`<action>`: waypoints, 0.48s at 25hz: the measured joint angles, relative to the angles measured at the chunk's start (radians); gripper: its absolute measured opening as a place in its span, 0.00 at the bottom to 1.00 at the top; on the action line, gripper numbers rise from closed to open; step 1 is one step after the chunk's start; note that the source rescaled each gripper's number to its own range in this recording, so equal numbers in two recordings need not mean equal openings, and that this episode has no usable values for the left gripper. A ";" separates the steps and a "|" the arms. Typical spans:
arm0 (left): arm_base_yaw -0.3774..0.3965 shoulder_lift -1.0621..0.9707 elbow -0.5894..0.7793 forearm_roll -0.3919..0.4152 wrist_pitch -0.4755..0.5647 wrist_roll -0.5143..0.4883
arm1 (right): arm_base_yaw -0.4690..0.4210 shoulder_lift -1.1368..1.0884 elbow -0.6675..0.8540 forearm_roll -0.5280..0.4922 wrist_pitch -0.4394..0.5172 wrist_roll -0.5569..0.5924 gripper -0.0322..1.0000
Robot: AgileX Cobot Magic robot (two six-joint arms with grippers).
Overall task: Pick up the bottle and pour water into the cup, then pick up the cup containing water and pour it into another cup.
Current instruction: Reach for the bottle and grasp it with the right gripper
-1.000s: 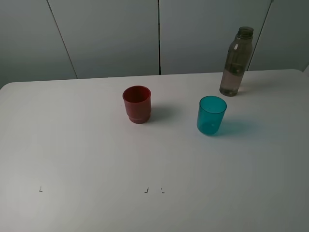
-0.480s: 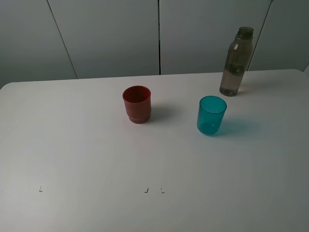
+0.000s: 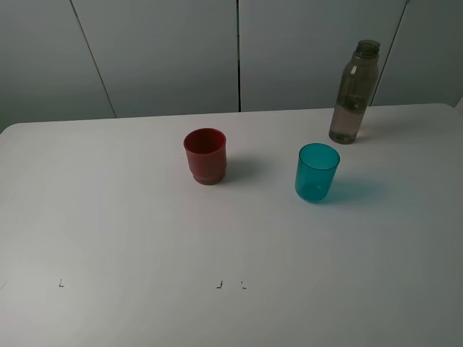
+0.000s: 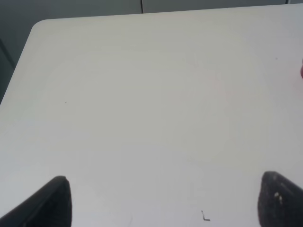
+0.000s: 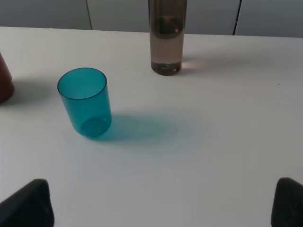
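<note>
You've got bottle far right, teal cup nearer, red cup left, all apart on table. L gripper and R gripper: jaws wide apart.

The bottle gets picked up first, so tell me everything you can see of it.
The bottle is tall, slim, smoky grey-brown translucent plastic with rounded shoulders and a narrow neck; whether a cap is on, I cannot tell. Liquid fills its lower part. It stands upright near the far edge of the white table, on the right, behind the teal cup and apart from it. Nothing touches it but the table.
</note>
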 joint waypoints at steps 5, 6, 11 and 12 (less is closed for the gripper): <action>0.000 0.000 0.000 0.000 0.000 0.000 | 0.000 0.000 0.000 0.000 0.000 0.000 1.00; 0.000 0.000 0.000 0.000 0.000 0.000 | 0.000 0.000 0.000 0.000 0.000 0.000 1.00; 0.000 0.000 0.000 0.000 0.000 0.000 | 0.000 0.000 0.000 0.000 0.000 0.000 1.00; 0.000 0.000 0.000 0.000 0.000 0.000 | 0.000 0.000 0.000 0.000 0.000 0.000 1.00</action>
